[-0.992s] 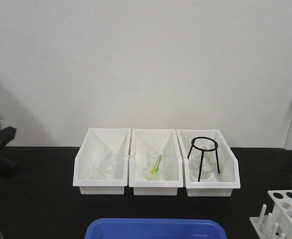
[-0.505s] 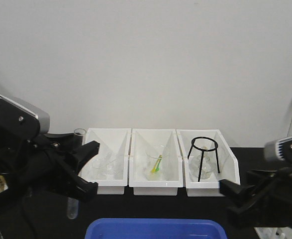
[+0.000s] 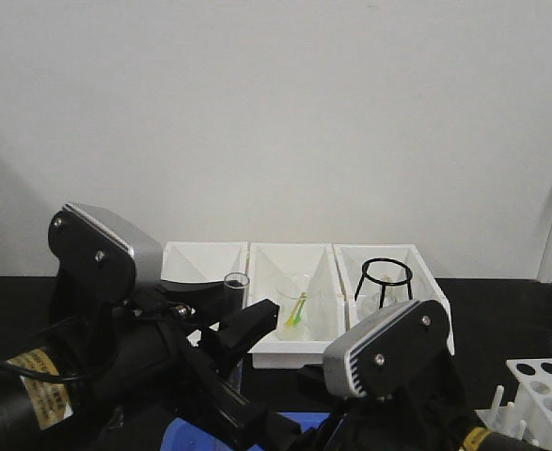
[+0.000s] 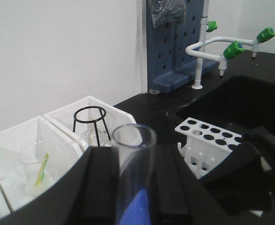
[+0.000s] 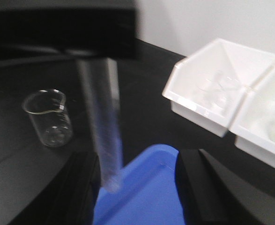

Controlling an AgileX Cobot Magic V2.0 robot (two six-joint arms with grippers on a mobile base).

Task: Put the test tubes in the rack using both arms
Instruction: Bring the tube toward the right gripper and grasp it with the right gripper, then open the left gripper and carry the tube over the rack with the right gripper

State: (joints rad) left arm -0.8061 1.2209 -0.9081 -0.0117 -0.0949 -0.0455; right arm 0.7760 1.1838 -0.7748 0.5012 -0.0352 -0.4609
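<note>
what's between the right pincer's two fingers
The test tube, held from above by the left pincer: its lower end hangs in the gap of the open right pincer, over the blue tray. Right wrist view.

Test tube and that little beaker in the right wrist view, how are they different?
The test tube is long and skinny; the beaker is short and wide. The test tube hangs in the left pincer, up off the table; the beaker stands on the table. Both are clear glass.
</note>
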